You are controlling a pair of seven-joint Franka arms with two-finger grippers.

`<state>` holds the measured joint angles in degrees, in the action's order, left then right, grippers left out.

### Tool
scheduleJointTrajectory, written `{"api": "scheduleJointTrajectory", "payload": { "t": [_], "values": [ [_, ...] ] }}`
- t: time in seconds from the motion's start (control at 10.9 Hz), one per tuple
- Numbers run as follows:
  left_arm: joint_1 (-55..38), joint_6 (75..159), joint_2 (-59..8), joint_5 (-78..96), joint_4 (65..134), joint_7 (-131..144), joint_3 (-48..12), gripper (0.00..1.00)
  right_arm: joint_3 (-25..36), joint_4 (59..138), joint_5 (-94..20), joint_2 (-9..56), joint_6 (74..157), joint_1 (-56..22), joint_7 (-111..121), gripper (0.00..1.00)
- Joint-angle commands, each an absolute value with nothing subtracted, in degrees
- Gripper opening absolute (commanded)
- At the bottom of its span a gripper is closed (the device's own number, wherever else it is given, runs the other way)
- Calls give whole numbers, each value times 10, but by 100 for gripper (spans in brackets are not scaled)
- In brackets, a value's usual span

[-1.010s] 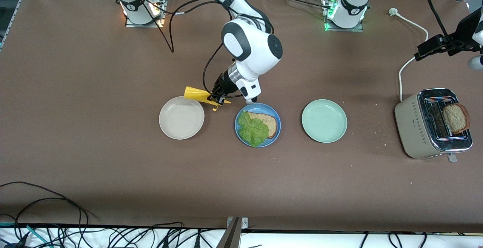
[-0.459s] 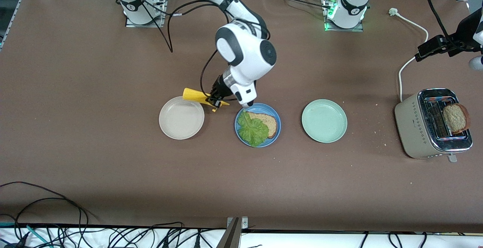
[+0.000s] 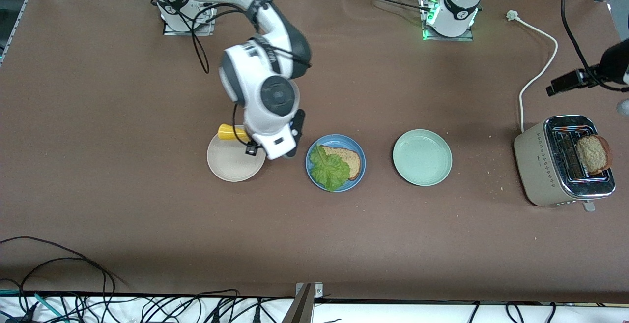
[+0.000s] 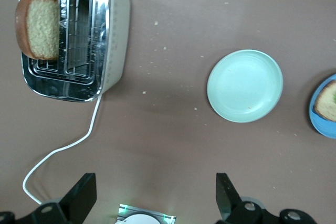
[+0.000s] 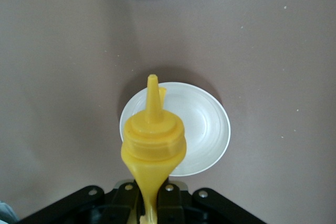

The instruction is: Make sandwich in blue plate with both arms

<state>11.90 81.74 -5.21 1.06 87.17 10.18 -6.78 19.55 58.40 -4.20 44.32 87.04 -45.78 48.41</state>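
Front view: the round blue plate (image 3: 359,174) sits mid-table, holding one brown crusted bread slice (image 3: 350,160) partly covered by a crinkly lettuce leaf (image 3: 328,169). At its 9 o'clock lies a smooth beige plate (image 3: 231,165); over it hangs the right gripper (image 5: 149,203), clamped on a yellow plastic squeeze bottle (image 5: 152,145) with a cone nozzle. At 3 o'clock are a pale green plate (image 3: 422,157) and a toaster (image 3: 540,165) with bread in a slot. The left gripper (image 4: 152,203) moves spread apart above the table.
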Motion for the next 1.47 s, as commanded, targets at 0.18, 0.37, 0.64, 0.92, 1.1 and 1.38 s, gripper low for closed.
{"api": "scheduleJointTrajectory", "payload": {
  "t": [0.18,0.37,0.64,0.92,1.1,1.38],
  "values": [
    [176,831,-144,-53,836,22,-69,100,185,586,-269,403,828,-275,694,0],
    [213,880,-161,-59,836,-9,-69,100,183,587,-379,403,786,-198,774,0],
    [252,946,-198,-84,836,-94,-69,100,183,597,-462,406,721,-127,882,0],
    [293,1017,-236,-84,837,-153,-69,100,183,660,-534,408,687,-63,1035,0],
    [306,1040,-258,-78,838,-175,-69,100,183,708,-541,409,686,-34,1147,0],
    [306,1056,-275,-78,838,-174,-71,100,183,773,-548,418,687,-8,1289,0]
  ]
}}
